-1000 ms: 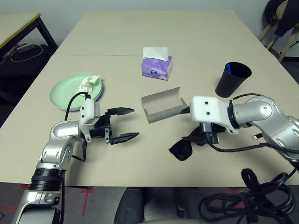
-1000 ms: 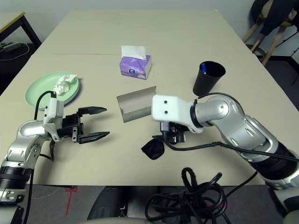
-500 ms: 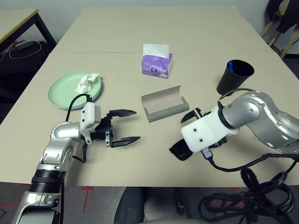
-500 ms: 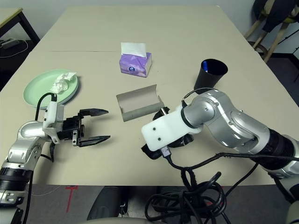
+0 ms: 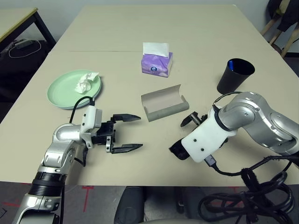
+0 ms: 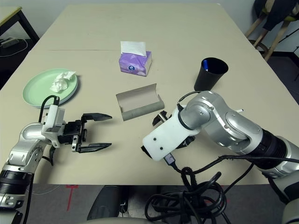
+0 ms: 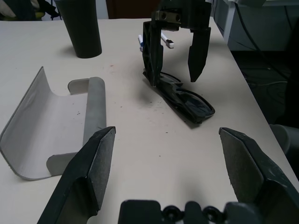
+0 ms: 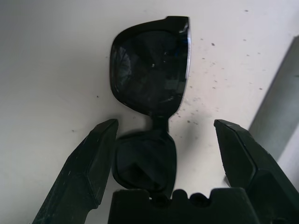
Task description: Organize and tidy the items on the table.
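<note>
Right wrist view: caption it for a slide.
Open right gripper poised over black sunglasses lying on the beige table, grey case alongside.

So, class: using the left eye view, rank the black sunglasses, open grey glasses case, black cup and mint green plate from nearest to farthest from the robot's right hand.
1. Black sunglasses, directly under the right hand.
2. Open grey glasses case, just beyond.
3. Black cup, farther back on the right.
4. Mint green plate, far left.

Beige table [image 5: 201, 42]; mint green plate [image 5: 65, 91] bearing white tissue [image 5: 86, 81]; purple tissue box [image 5: 157, 64], white sheet on top; grey case [image 5: 162, 104]; black cup [image 5: 235, 76], blue within; black sunglasses [image 8: 149, 79] seen between black fingers [image 8: 91, 161].
</note>
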You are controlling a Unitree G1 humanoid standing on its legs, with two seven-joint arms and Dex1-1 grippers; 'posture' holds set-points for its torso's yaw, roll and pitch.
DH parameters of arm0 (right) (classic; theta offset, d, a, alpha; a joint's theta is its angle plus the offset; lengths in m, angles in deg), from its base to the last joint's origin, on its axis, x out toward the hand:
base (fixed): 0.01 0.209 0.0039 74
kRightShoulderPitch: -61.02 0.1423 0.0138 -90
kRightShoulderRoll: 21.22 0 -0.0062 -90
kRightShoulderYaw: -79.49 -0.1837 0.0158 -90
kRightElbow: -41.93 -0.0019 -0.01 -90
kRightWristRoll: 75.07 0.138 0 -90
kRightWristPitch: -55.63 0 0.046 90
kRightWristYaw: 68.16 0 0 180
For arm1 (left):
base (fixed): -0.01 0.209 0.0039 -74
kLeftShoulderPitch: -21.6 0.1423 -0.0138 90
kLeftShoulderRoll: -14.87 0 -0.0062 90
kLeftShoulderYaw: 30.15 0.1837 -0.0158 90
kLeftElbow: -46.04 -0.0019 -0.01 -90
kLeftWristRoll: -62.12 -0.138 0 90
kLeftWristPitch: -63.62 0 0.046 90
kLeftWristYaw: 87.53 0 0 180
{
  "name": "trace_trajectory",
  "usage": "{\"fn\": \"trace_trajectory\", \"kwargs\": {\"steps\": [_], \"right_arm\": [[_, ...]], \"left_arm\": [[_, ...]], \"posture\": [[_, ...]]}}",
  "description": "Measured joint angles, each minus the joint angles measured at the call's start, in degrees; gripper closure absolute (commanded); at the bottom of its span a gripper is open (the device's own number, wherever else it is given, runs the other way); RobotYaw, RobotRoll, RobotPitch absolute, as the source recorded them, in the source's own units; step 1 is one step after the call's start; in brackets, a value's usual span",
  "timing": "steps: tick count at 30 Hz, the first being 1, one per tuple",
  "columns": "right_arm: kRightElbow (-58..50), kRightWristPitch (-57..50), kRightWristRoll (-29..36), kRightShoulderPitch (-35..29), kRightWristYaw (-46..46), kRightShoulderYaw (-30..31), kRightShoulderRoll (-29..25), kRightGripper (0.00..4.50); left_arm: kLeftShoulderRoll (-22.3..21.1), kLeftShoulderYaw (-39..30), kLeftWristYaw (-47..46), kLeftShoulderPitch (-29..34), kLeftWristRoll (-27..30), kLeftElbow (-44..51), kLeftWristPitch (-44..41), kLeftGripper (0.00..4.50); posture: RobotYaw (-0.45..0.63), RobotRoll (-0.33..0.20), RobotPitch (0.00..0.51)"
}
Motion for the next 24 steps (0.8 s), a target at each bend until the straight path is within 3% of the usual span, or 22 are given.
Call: {"fn": "trace_trajectory", "kwargs": {"steps": [13, 24], "right_arm": [[2.2, 6.2, -3.4, -1.7, 1.1, -2.2, 0.6, 0.00], [4.2, 8.7, -2.2, -3.6, 0.7, -4.5, 1.2, 0.00]], "left_arm": [[0.1, 0.7, -2.0, 0.7, 0.0, 2.7, -1.8, 0.01], [0.5, 0.8, -2.7, 1.4, 0.0, 2.8, -2.2, 0.01]], "posture": [[0.07, 0.000, 0.169], [0.07, 0.000, 0.163]]}}
